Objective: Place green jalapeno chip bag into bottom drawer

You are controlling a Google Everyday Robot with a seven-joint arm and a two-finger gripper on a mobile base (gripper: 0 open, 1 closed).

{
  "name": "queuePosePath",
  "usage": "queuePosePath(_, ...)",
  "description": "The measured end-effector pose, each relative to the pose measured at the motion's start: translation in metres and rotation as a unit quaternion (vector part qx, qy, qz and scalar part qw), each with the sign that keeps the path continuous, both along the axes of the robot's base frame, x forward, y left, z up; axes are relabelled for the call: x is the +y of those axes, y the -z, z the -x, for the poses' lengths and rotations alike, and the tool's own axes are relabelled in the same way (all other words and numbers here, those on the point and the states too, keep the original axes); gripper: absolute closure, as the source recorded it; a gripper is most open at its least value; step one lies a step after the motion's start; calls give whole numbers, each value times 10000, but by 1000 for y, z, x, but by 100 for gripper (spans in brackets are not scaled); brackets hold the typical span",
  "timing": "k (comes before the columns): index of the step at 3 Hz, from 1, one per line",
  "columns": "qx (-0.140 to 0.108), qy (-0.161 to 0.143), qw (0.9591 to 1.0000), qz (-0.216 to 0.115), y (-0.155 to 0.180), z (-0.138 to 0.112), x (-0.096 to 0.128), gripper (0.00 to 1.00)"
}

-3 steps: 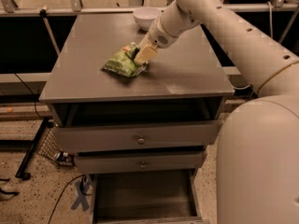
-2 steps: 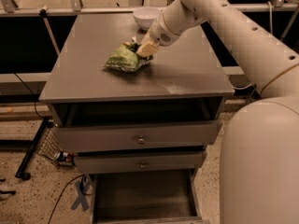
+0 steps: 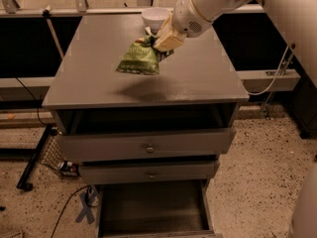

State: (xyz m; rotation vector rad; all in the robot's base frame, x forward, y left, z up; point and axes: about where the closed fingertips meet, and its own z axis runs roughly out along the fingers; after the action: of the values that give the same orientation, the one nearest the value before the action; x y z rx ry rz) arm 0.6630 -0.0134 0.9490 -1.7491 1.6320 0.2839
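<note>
The green jalapeno chip bag (image 3: 139, 58) hangs in the air above the grey cabinet top (image 3: 198, 78), casting a shadow below it. My gripper (image 3: 159, 47) is shut on the bag's upper right corner and holds it lifted. The bottom drawer (image 3: 153, 207) is pulled open at the foot of the cabinet, showing a dark floor and grey side walls, directly below and nearer the camera than the bag.
A white bowl (image 3: 155, 18) stands at the back of the cabinet top, just behind my gripper. Two upper drawer fronts with round knobs (image 3: 148, 148) are partly pulled out. Cables and a black wire rack (image 3: 49, 157) lie on the floor at left.
The bag has been lifted off the cabinet top and now hangs from my gripper; the arm has risen slightly.
</note>
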Motion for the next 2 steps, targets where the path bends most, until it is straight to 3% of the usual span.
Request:
queuePosePath(1,0,0,10000,0,0,0,0,100)
queuePosePath(2,11,14,10000,43,-2,25,3,100)
